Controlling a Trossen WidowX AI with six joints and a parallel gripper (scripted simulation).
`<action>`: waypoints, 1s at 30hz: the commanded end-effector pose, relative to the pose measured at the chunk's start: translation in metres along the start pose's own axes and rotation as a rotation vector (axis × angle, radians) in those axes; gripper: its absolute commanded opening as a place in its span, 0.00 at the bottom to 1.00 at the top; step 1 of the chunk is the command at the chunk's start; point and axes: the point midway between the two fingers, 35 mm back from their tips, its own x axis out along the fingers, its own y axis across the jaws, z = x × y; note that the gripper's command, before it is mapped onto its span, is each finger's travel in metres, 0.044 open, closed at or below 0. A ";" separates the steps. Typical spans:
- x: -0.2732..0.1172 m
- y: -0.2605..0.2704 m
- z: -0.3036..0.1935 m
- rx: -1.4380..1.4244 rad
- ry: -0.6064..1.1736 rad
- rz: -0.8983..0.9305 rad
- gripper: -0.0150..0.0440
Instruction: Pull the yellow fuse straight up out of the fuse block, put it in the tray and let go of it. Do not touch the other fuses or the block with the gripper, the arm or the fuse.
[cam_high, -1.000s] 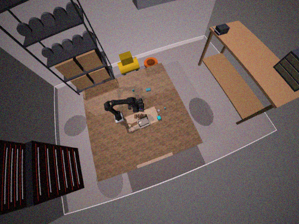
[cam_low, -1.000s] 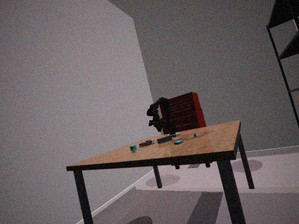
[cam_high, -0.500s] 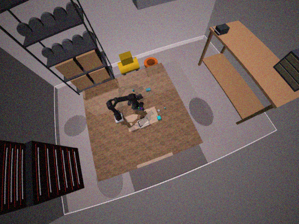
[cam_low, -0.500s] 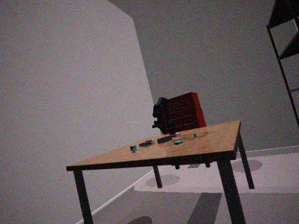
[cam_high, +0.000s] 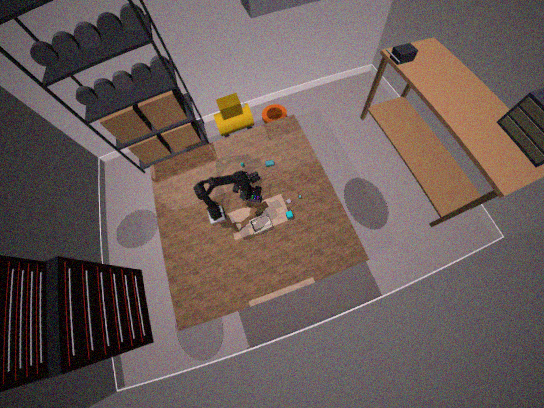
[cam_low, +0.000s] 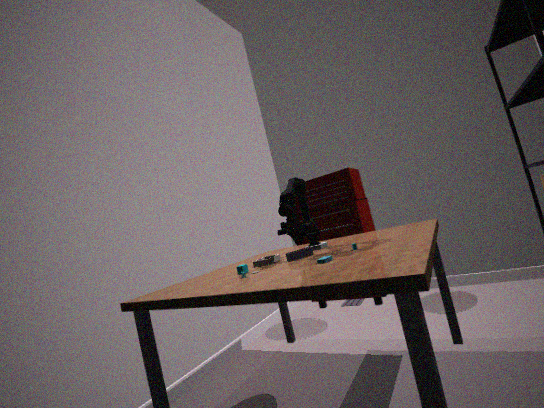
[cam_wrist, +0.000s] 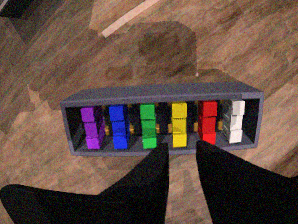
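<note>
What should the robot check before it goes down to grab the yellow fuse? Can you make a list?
1. Yellow fuse seated in the block, between green and red: ok.
2. Gripper holding nothing: ok, the gap between its fingers shows only table.
3. Gap lined up with yellow: ok, it sits right at yellow's near end.
4. Fingers wide enough to slip round the fuse: cannot tell, they stand narrow.
5. Fingers off green, red and the block: cannot tell, the tips look very near the block's front edge.
6. Tray ready to receive: ok, it lies on the table beside the arm.
</note>
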 end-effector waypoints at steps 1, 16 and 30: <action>0.006 -0.001 0.002 0.003 -0.008 -0.001 0.38; 0.020 -0.001 0.003 0.003 -0.008 -0.001 0.38; 0.021 -0.001 0.003 0.003 -0.008 -0.001 0.38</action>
